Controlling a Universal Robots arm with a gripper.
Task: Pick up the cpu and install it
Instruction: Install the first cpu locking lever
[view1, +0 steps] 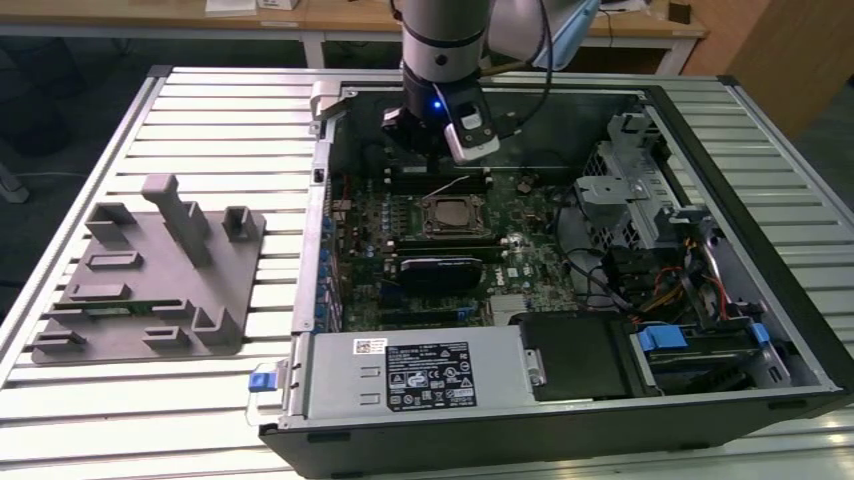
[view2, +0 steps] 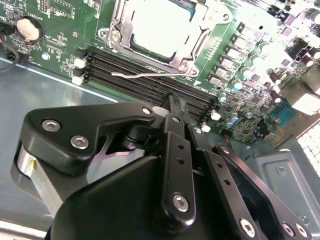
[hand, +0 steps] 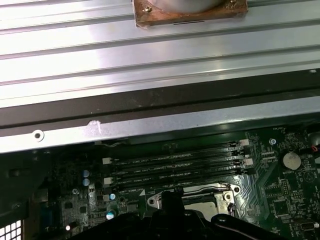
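Claw (view1: 424, 142) hanging at upper centre of the exterior view, pinched narrow, carrying nothing. Cpu (view1: 454, 213) lying seated in socket (view1: 429, 204), mid-frame, hence the empty grip.

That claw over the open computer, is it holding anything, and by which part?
Nothing is held. In the second wrist view the claw has its fingers closed together with nothing between them, above the memory slots. The cpu already sits in its socket.
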